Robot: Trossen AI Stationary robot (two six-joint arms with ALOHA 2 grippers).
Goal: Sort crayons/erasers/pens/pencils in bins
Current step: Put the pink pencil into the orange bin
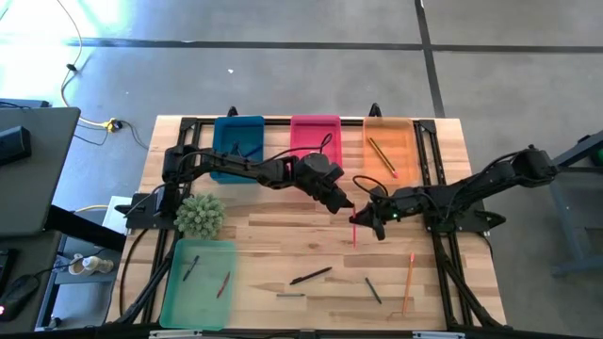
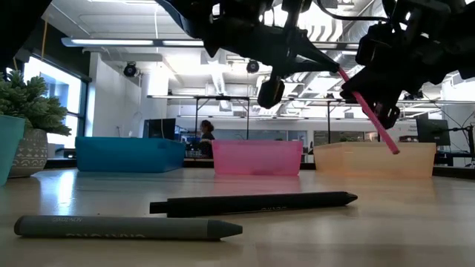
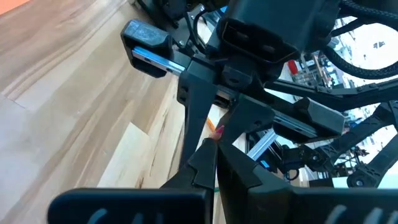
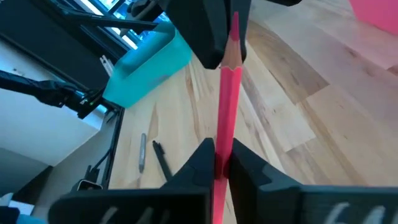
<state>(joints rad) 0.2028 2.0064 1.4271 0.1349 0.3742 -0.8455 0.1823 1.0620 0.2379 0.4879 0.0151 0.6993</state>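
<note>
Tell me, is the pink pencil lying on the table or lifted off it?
Lifted. The pink pencil hangs tilted in the air above the table, pinched in the right claw, whose fingers are closed on it.

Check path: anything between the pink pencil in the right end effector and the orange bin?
Nothing visible between pink pencil and orange bin. But the left end effector sits shut at the pencil's tip, possibly gripping it too.

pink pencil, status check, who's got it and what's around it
Right gripper shut on long thin pink pencil, held above the wooden table. Left gripper shut, right by the pencil's tip. Black pen and grey crayon lie loose below.
</note>
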